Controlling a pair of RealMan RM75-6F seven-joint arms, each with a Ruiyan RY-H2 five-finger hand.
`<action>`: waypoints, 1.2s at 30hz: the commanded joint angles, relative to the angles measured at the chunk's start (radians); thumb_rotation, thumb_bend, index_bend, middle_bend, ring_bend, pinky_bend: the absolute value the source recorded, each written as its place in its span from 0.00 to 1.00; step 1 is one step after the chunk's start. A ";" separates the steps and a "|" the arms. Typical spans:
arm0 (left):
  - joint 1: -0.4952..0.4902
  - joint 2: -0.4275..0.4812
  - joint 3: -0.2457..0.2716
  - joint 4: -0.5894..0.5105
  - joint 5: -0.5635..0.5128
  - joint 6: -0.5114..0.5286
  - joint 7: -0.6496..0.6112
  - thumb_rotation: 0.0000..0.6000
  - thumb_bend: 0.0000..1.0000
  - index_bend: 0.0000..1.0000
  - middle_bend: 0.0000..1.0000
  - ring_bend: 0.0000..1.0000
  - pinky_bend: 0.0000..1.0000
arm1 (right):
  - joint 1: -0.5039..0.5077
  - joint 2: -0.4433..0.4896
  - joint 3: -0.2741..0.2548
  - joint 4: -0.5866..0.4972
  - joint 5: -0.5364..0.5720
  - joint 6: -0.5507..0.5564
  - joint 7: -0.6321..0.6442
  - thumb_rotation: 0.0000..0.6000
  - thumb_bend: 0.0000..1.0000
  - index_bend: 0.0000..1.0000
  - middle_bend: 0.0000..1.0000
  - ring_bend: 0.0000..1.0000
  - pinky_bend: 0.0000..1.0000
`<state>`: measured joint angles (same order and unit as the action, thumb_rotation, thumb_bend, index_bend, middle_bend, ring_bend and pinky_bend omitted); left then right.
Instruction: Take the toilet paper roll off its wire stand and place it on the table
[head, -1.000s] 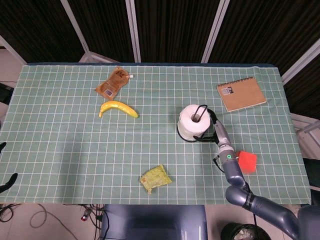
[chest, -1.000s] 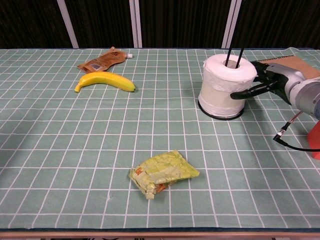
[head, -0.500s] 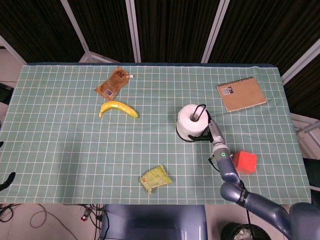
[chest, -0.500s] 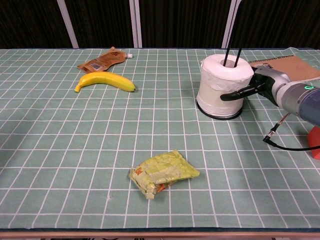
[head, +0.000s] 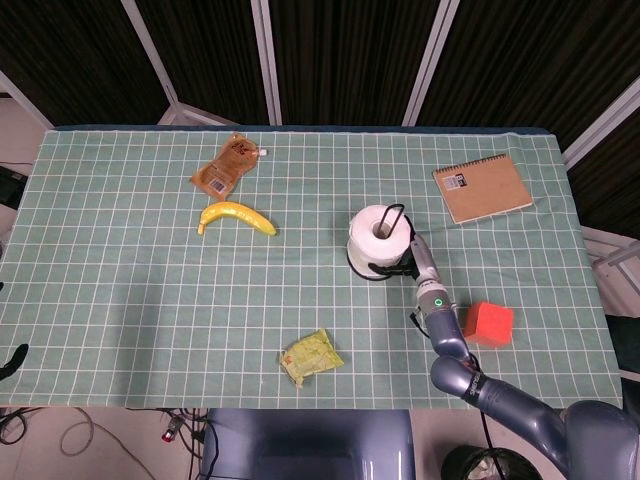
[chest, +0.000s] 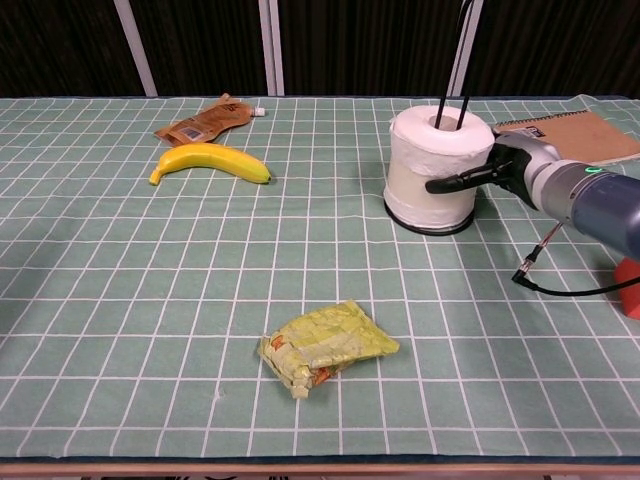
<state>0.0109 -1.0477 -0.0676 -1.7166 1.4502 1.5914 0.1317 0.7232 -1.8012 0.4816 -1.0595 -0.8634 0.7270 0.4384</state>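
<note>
Chest view shows the right hand (chest: 497, 168) grasping the white toilet paper roll (chest: 432, 167) at its 3 o'clock side, still on the black wire stand (chest: 452, 55) on the green checked surface (chest: 150, 290).

Banana (head: 237, 216), brown pouch (head: 227, 166), green packet (head: 311, 358), notebook (head: 483, 188), red block (head: 490, 323)

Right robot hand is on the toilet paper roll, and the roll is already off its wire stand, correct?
Not quite. The right robot hand does touch the toilet paper roll, but the roll still sits on its wire stand; the chest view shows the rods through its core.
</note>
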 joint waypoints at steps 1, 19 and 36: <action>0.000 0.001 -0.001 0.000 -0.001 0.001 -0.002 1.00 0.23 0.10 0.00 0.00 0.00 | 0.007 -0.005 0.007 0.005 0.004 -0.006 0.002 1.00 0.00 0.00 0.00 0.00 0.00; 0.001 0.004 0.001 0.000 -0.001 0.000 -0.004 1.00 0.23 0.10 0.00 0.00 0.00 | 0.017 -0.075 0.039 0.073 0.007 0.063 0.017 1.00 0.00 0.23 0.27 0.33 0.17; 0.004 0.004 -0.001 -0.001 -0.005 0.004 -0.003 1.00 0.23 0.10 0.00 0.00 0.00 | -0.043 0.031 0.045 -0.112 -0.066 0.104 0.048 1.00 0.00 0.26 0.29 0.39 0.29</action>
<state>0.0146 -1.0438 -0.0686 -1.7178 1.4448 1.5951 0.1286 0.6932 -1.7993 0.5245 -1.1333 -0.9190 0.8225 0.4898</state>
